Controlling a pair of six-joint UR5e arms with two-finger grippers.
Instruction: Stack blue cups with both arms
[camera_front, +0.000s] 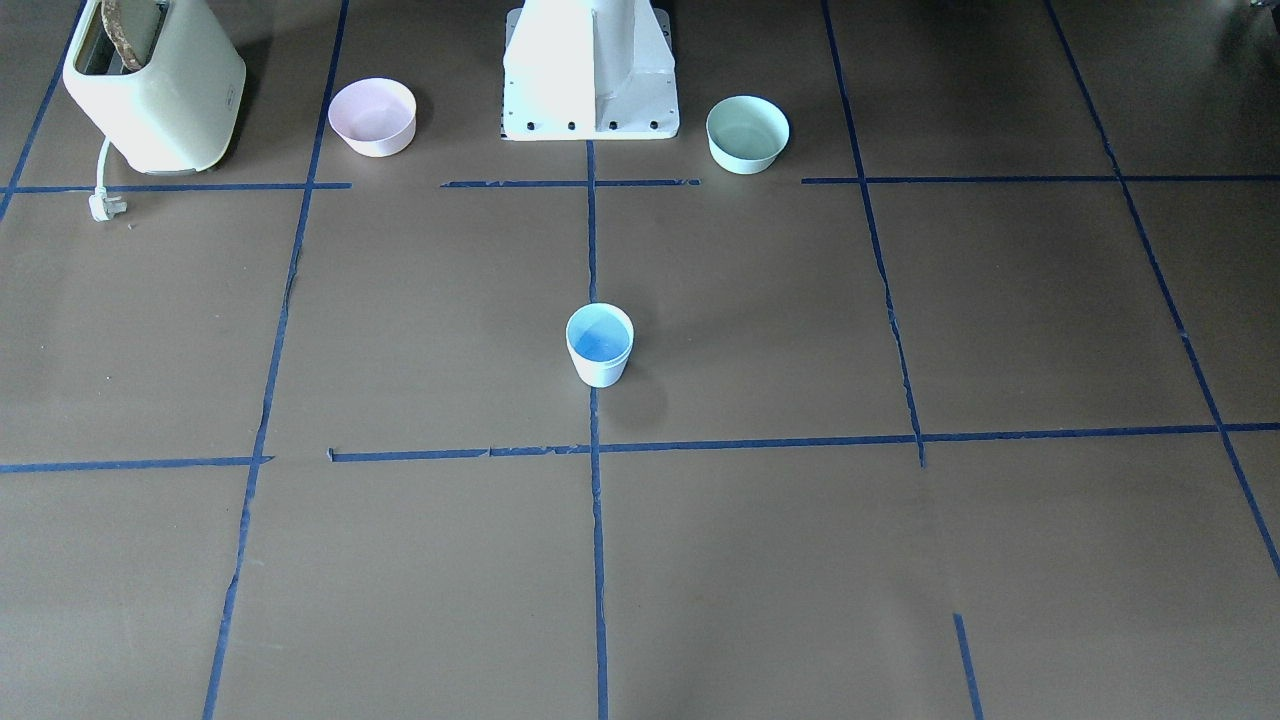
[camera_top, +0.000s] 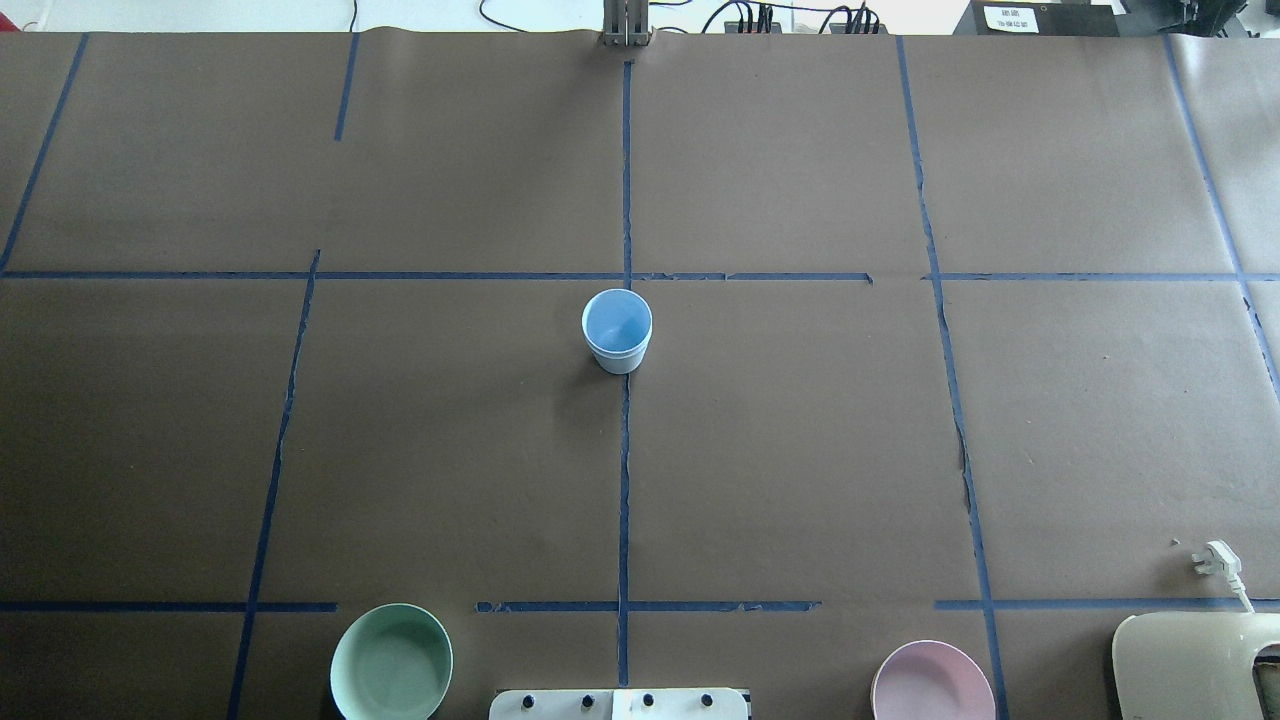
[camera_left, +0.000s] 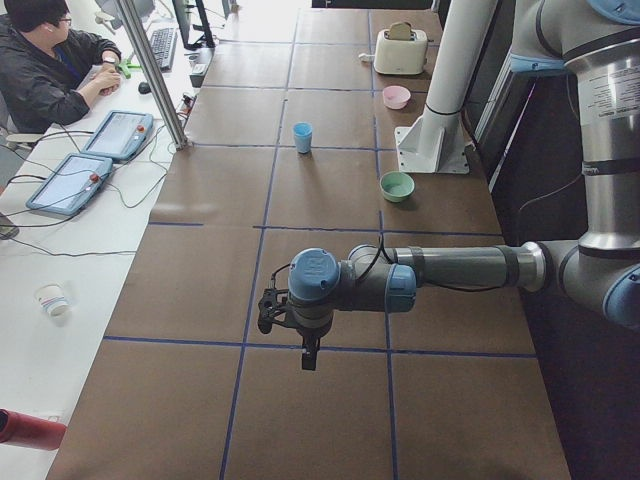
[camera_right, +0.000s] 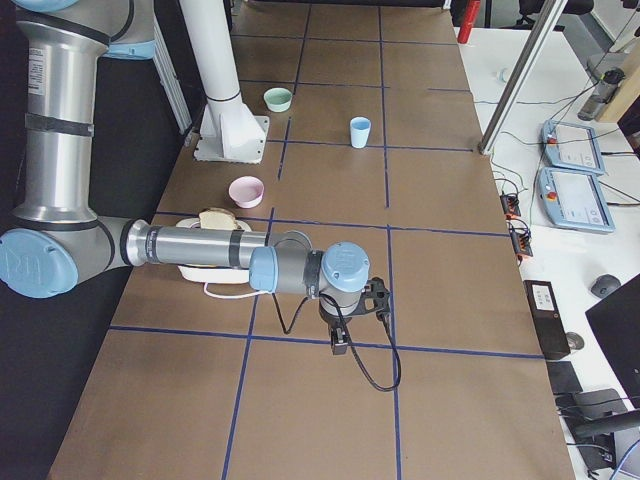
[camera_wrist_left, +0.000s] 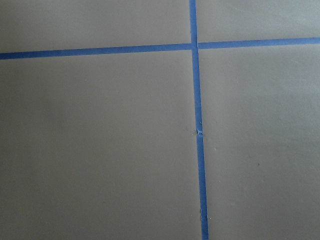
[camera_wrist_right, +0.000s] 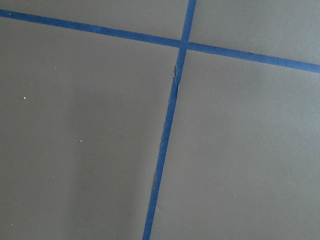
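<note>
The blue cups (camera_front: 600, 345) stand upright as one pale blue stack on the centre tape line, with a double rim that looks like one cup nested in the other. The stack also shows in the overhead view (camera_top: 617, 331) and small in both side views (camera_left: 302, 137) (camera_right: 360, 132). My left gripper (camera_left: 268, 312) hangs over bare table far from the cups, near the table's end. My right gripper (camera_right: 381, 301) does the same at the opposite end. Both show only in side views, so I cannot tell whether they are open or shut. Both wrist views show only brown table and blue tape.
A pink bowl (camera_front: 372, 117) and a mint-green bowl (camera_front: 747, 133) flank the white pedestal (camera_front: 590, 70). A cream toaster (camera_front: 155, 85) with its loose plug (camera_front: 103, 205) stands beyond the pink bowl. An operator (camera_left: 50, 70) sits at the side desk.
</note>
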